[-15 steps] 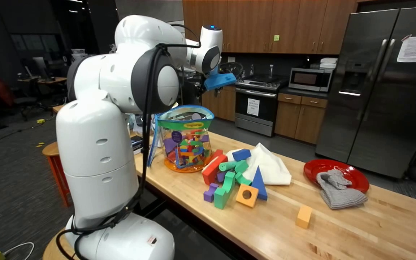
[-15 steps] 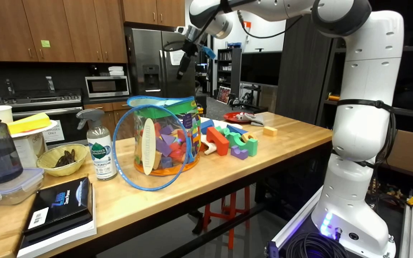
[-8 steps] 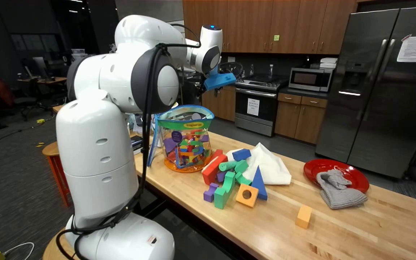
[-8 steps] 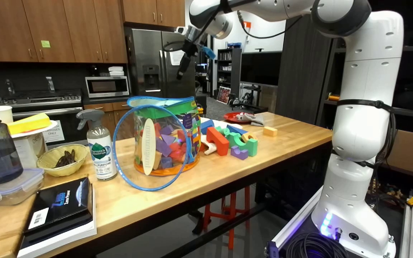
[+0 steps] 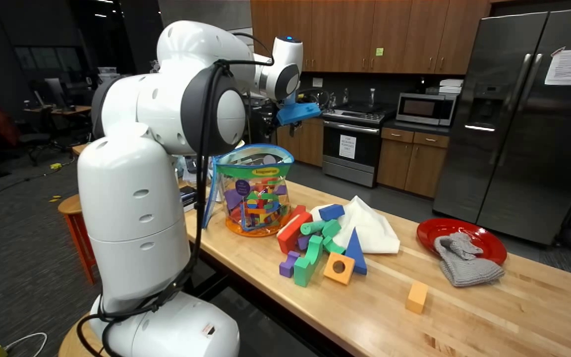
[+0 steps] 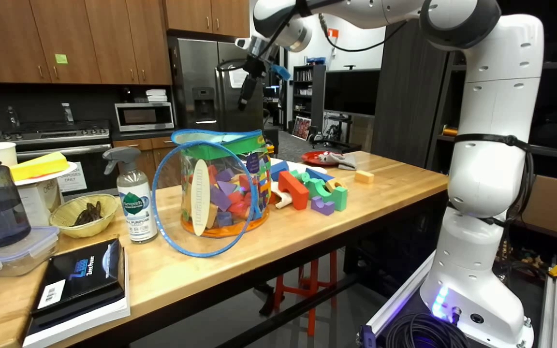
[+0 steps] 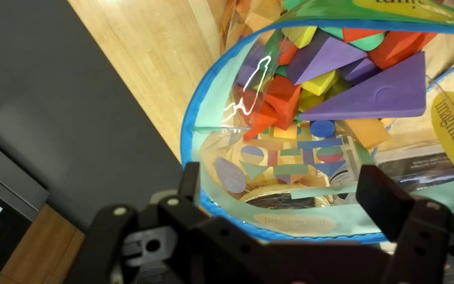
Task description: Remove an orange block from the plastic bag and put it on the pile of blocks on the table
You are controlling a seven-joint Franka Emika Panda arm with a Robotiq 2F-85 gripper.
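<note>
The clear plastic bag [image 5: 256, 198] stands open on the table, full of multicoloured blocks; it also shows in an exterior view [image 6: 220, 193] and the wrist view [image 7: 189, 130]. Inside it, a light orange block [image 7: 365, 132] lies partly under a purple triangle [image 7: 384, 92]. My gripper [image 7: 280, 187] is open and empty above the bag's mouth, with bag rim and wall seen between the fingers. It hangs above the bag in an exterior view [image 6: 244, 96]. The pile of blocks [image 5: 315, 248] lies beside the bag, also seen in an exterior view [image 6: 294, 189].
A lone orange block [image 5: 417, 297] lies apart from the pile. A white cloth [image 5: 367, 230] lies behind the pile. A red dish [image 5: 429, 229] holds a grey cloth. A spray bottle [image 6: 136, 208], a basket [image 6: 99, 222] and books [image 6: 78, 285] stand on the bag's other side.
My gripper has shifted slightly to the left in both exterior views within the last half second. The bag and the blocks have not moved.
</note>
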